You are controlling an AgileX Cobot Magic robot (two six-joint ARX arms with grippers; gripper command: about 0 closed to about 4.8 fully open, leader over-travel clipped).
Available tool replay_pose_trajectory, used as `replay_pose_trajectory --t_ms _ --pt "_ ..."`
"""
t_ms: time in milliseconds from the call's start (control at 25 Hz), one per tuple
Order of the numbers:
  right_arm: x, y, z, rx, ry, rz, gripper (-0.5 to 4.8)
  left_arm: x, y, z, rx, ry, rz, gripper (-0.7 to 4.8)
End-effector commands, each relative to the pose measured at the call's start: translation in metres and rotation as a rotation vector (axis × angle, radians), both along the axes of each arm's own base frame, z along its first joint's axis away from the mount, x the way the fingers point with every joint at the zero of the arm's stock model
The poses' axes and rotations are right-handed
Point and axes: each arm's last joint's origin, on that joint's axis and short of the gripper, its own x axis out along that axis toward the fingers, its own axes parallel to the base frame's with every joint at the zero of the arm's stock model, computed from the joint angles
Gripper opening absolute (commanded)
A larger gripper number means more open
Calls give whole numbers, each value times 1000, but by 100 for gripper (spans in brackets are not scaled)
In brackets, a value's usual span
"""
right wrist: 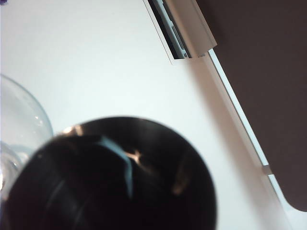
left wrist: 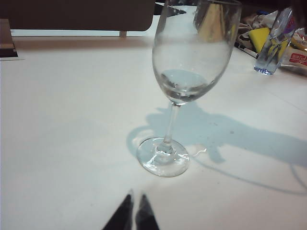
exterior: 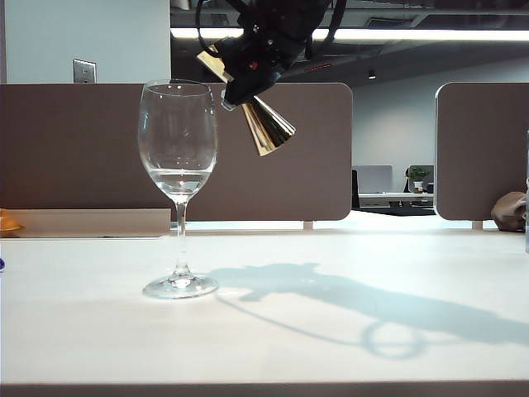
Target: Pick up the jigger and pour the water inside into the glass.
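No readable text, red-and-white packet (left wrist: 297, 58) at table edge bears print too blurred to read

White table (exterior: 331, 347), brown partition panels (exterior: 74, 149) behind, ceiling strip light (exterior: 413, 35), office desks beyond

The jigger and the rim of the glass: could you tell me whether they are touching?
No. In the exterior view the right gripper holds the tilted jigger with its upper end above the glass rim, a gap between them.
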Motion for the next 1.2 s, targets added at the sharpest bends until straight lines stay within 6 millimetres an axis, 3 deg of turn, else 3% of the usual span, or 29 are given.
replay_pose_trajectory --t_ms 40,1199 --pt "-1 0 6 -18 -41 11 -1 0 0 0 1 0 0 22" --pt "-6 10 11 -170 -174 102 -1 0 0 0 1 0 0 22"
